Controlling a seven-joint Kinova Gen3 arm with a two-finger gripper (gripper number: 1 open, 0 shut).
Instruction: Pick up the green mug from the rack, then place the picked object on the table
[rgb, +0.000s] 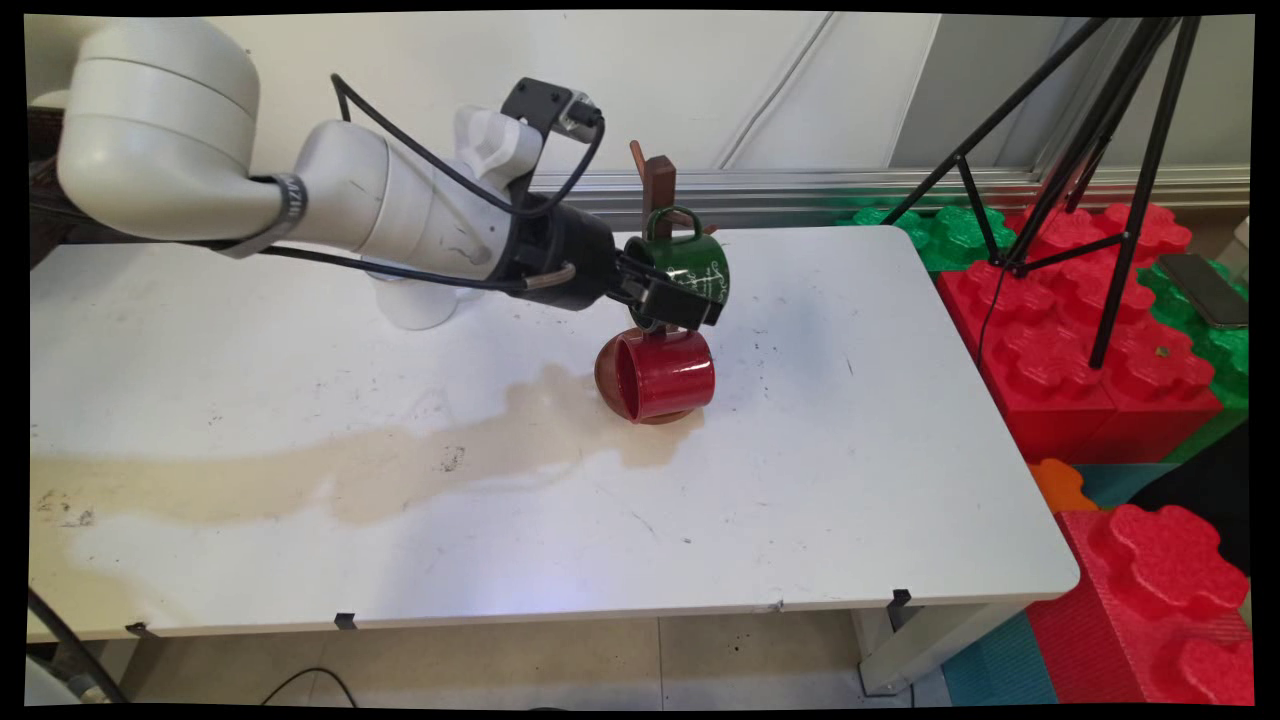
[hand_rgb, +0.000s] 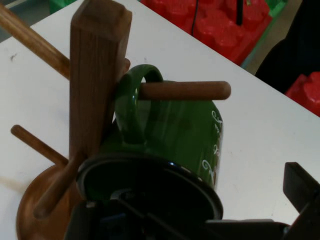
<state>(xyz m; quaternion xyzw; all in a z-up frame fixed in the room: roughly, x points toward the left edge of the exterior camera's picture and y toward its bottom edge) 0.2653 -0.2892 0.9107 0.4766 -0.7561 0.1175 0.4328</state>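
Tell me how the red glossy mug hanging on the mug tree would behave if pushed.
The red glossy mug hangs low on the wooden mug tree, so it would probably swing. Its glaze looks slippery, and likely chips if knocked. The handle's position is hidden, so I cannot tell whether it would stop the roll.

Green mug (hand_rgb: 175, 135) hangs by handle on peg (hand_rgb: 185, 90).

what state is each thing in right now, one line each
green mug: hanging by its handle on a peg of the rack, gripper at its rim
red mug: hanging low on the rack, handle's position hidden, mouth toward the picture's left, over the rack's base
mug rack: upright on the table, wooden post with pegs
gripper: at the green mug's rim; open, not gripping it
table: white, the arm's wide tan shadow across its left half
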